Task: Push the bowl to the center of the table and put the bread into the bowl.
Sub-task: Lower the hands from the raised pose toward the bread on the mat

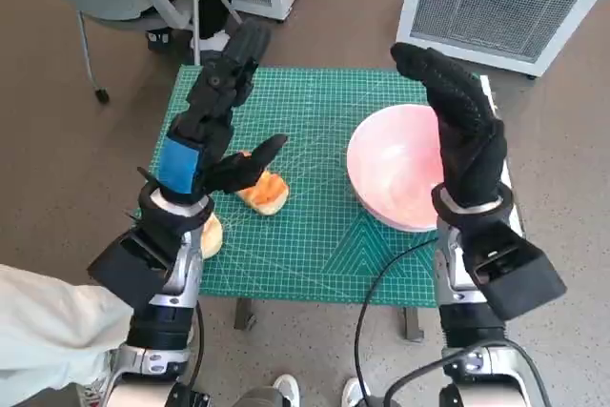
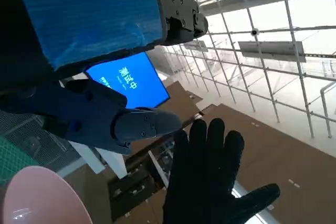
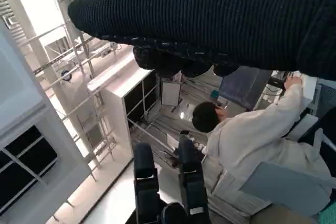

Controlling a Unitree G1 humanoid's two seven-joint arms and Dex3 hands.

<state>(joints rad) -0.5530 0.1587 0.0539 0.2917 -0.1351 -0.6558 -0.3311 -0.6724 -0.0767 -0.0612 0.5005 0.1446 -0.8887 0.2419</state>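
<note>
Now both hands are up and spread, holding nothing. Right hand (image 1: 457, 131) hangs over the bowl (image 1: 396, 173); left hand (image 1: 214, 116) is left of it, above the bread (image 1: 265, 193). Pushed too hard, the bowl could bump the bread away.

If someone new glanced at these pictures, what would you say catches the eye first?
Probably the two raised hands: the left hand with blue tape and the gloved right hand, both lifted above the green cutting mat, fingers spread and holding nothing. Next, the big pink bowl at the mat's right side under the right hand, and the orange bread lying by the left hand.
</note>
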